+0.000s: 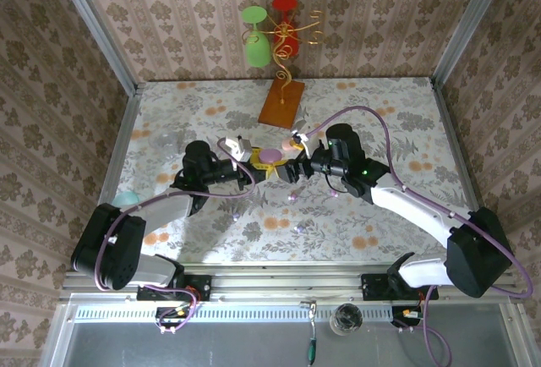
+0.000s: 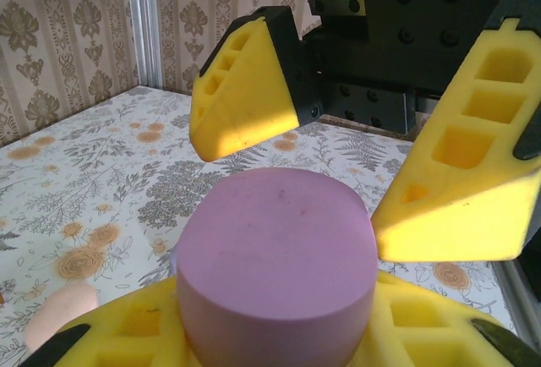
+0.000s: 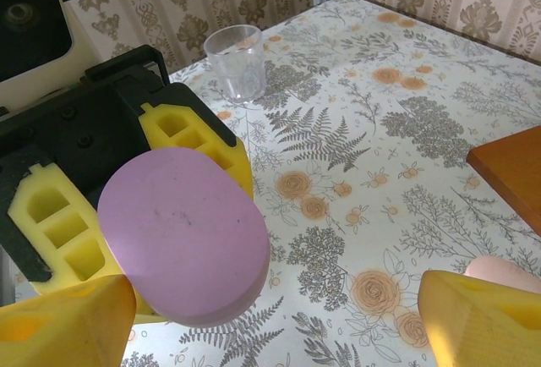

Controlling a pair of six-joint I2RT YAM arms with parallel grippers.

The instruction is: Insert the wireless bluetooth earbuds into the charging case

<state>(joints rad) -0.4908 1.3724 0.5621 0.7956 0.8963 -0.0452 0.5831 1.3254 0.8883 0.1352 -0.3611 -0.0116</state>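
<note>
The floral table (image 1: 380,130) carries a wooden base (image 1: 281,103), a clear cup (image 3: 234,62) and a pink case (image 3: 505,271)

arms (image 1: 406,205): black joints, white links | cables (image 1: 385,134): purple | fingers (image 2: 245,88): yellow, square recesses, black screwed mounts

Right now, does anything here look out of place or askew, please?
Nothing looks spilled or damaged. One oddity: the purple oval plastic case, gripped off the table by the left tool, looks closed; the right tool faces it, open.
</note>
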